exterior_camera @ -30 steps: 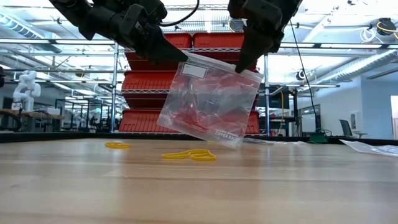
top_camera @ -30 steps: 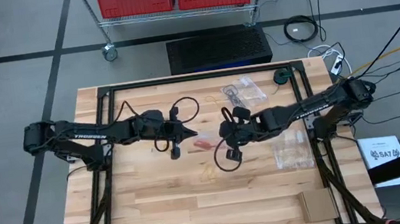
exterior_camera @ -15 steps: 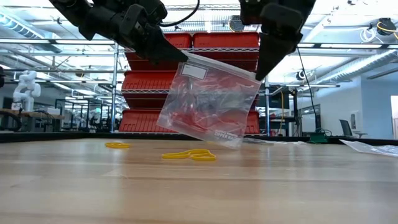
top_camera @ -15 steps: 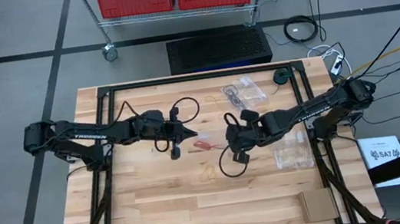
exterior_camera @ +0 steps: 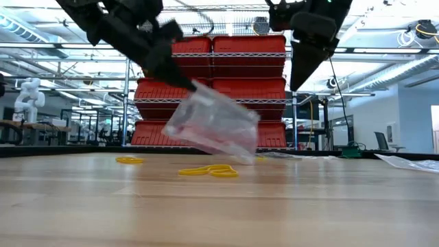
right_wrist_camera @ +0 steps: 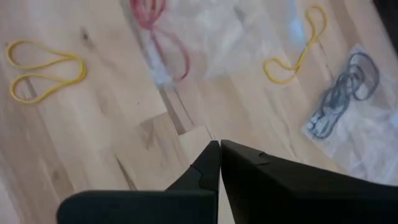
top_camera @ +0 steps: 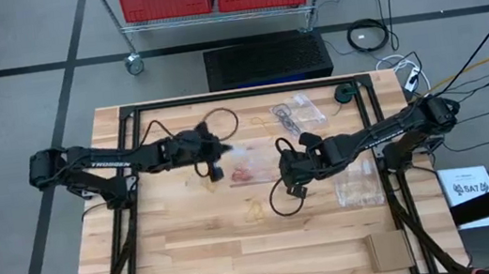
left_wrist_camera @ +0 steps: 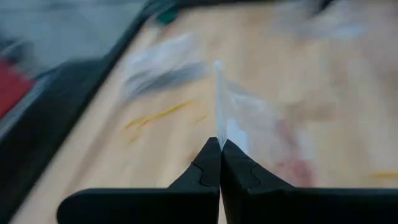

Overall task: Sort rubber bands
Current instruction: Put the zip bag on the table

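Fingers of the left gripper [left_wrist_camera: 219,146] are pinched on the top edge of a clear plastic bag [exterior_camera: 212,127], which I see hanging tilted above the bench [top_camera: 203,256] with red rubber bands [top_camera: 245,171] inside it. The right gripper [right_wrist_camera: 219,144] has its fingers pressed together on nothing; it sits raised, just beside the bag and apart from it.

Loose yellow rubber bands [exterior_camera: 209,171] lie on the wood below the bag, and another yellow band [exterior_camera: 129,160] lies farther off in the low view. In the right wrist view I count a doubled yellow loop [right_wrist_camera: 45,70] and a curled yellow band [right_wrist_camera: 297,46] on the planks. A second bag holding dark bands [right_wrist_camera: 342,93] rests flat toward the bench's far edge. A further clear bag [top_camera: 358,184] lies near the right arm, and a small brown card [top_camera: 387,251] sits at the near right corner.

The bench surface is pale butcher-block wood with a black frame [top_camera: 125,124] around the arms. Beyond it, red bins [exterior_camera: 230,75] sit stacked on a wire rack. Grey floor with dark tape lines surrounds the bench, and cables [top_camera: 368,35] trail on the right side.
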### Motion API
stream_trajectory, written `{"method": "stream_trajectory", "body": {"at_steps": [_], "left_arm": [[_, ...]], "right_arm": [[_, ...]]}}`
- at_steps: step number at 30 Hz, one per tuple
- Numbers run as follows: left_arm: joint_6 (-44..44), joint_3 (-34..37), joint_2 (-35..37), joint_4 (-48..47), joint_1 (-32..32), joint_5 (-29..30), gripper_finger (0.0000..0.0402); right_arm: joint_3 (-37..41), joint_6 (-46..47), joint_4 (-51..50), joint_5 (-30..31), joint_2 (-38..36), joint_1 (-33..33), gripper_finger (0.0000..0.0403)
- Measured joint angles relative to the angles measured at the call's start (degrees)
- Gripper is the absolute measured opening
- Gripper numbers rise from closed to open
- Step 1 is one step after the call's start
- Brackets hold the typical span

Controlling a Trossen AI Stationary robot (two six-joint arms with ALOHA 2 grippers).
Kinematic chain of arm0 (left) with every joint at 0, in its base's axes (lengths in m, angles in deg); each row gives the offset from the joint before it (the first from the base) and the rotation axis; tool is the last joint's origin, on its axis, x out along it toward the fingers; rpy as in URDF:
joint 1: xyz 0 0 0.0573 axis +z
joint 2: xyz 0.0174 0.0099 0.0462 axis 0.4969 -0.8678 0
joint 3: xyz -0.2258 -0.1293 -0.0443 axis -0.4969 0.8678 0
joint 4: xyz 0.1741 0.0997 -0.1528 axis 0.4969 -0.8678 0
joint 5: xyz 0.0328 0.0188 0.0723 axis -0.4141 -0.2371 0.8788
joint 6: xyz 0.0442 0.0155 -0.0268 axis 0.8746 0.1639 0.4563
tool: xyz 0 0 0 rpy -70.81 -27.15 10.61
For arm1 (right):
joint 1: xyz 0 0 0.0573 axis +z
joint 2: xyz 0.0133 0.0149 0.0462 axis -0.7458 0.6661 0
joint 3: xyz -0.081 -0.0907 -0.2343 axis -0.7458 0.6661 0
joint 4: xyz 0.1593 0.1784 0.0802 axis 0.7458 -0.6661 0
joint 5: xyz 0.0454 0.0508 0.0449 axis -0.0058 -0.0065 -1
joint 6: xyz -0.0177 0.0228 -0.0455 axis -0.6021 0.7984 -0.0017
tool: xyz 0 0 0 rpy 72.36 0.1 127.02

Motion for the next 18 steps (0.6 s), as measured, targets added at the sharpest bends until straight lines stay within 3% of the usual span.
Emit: {"method": "stream_trajectory", "body": {"at_steps": [3,10,18], "left_arm": [[1.1,0.6,0.0,-1.6,3.8,4.4,0.0],[1.6,3.0,0.0,-5.1,15.2,5.2,0.0],[1.5,3.0,0.0,-10.0,24.1,7.9,0.0]], "right_arm": [[-1.1,0.0,-0.2,0.5,0.0,0.0,0.0004],[-2.0,-0.2,-0.8,0.7,0.0,0.0,0.0004],[-2.0,-0.5,-1.1,0.6,0.0,0.0,0.0004]]}}
